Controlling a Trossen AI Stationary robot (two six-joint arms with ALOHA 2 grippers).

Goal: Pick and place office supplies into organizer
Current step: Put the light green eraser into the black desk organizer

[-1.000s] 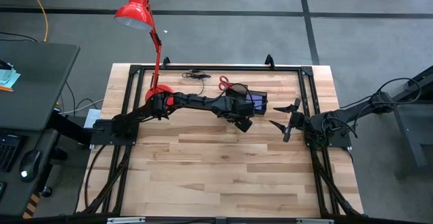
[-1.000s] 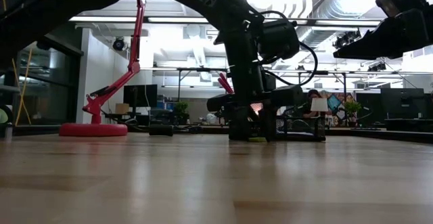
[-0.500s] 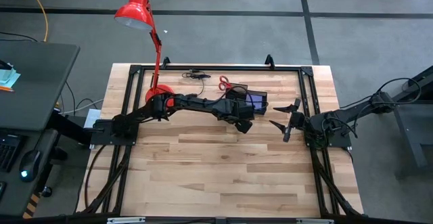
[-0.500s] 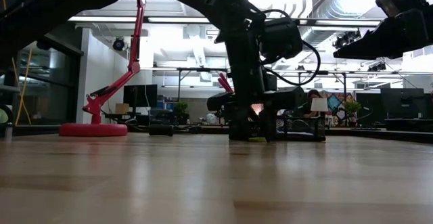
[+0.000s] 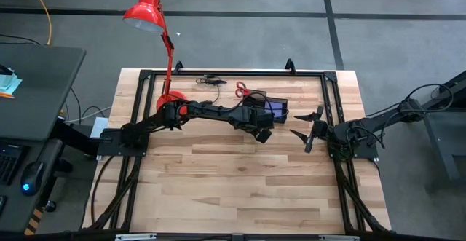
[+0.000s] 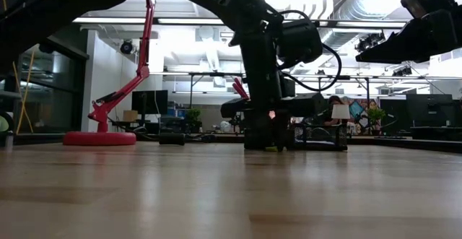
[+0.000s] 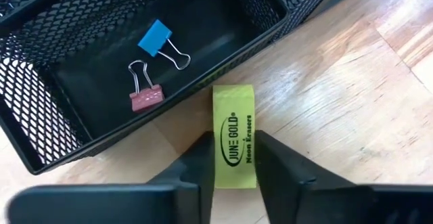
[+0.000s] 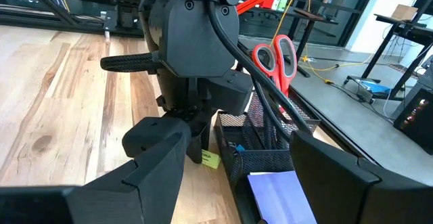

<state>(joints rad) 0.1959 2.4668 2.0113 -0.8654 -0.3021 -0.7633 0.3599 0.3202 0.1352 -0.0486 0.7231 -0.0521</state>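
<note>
Left gripper (image 7: 234,158) clamped on flat yellow-green eraser (image 7: 234,135), printed sleeve, lying on woodgrain table (image 7: 352,88) just beside black wire-mesh organizer (image 7: 61,109). Visible from left wrist: blue clip (image 7: 160,40) and pink clip (image 7: 145,92) inside the tray; from above, eraser hidden under arm. Right gripper (image 5: 307,124) hanging apart near right edge, fingers spread; red-handled scissors (image 8: 276,60) apparently upright in organizer, tips cut off.

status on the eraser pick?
Left gripper closing on yellow eraser, on the table beside mesh organizer. Right gripper open, waiting near the organizer's right. Nothing blocking.
</note>
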